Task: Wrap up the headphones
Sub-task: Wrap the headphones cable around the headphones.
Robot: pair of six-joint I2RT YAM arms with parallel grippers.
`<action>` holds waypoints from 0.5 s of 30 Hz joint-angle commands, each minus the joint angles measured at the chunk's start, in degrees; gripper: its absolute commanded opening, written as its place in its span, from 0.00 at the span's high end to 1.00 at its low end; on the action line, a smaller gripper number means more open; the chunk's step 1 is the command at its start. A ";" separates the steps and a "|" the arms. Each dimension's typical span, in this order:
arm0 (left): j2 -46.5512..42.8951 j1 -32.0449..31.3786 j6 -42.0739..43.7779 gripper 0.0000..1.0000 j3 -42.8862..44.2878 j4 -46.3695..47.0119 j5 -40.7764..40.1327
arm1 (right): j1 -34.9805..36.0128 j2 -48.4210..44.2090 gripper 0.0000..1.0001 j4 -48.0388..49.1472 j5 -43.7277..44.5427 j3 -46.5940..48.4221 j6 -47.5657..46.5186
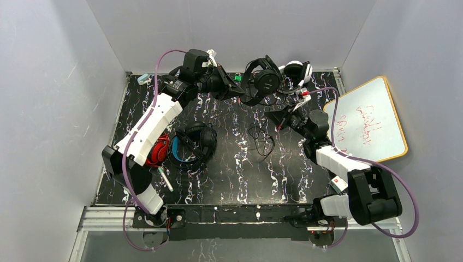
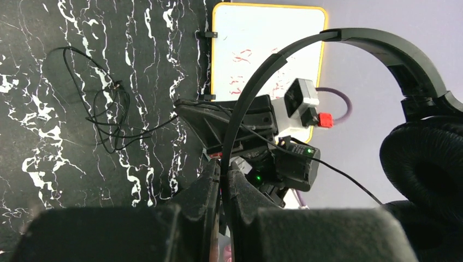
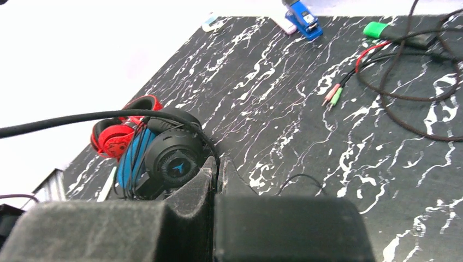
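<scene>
An all-black pair of headphones (image 1: 266,82) hangs above the back of the table, its thin headband (image 2: 284,57) pinched in my shut left gripper (image 2: 224,176), also seen from above as the left gripper (image 1: 228,87). One ear cup (image 2: 426,164) fills the right of the left wrist view. My right gripper (image 3: 217,166) is shut on the thin black cable (image 3: 109,114) of this pair; from above the right gripper (image 1: 284,115) sits behind the cable's loose loops (image 1: 262,139) on the table. A red pair (image 3: 114,136) and a black pair with blue headband (image 3: 164,158) lie together at the left.
A white headset (image 1: 297,70) rests at the back wall. A whiteboard (image 1: 371,120) leans off the table's right edge. A blue clip (image 3: 303,16), a green plug (image 3: 377,28) and a cable with pink and green jacks (image 3: 333,95) lie at the back. A white pen (image 1: 165,179) lies front left.
</scene>
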 commanded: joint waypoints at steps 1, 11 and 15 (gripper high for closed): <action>-3.69 -0.04 0.22 1.00 0.49 1.70 3.75 | -0.57 3.56 0.99 4.26 -4.88 1.98 4.34; -2.34 -0.09 0.23 1.00 2.15 2.44 6.23 | -4.24 9.74 0.99 11.11 -7.78 0.52 10.16; -1.31 -0.09 0.19 1.00 2.07 2.53 6.74 | -4.84 11.49 0.99 5.87 -11.39 3.33 7.72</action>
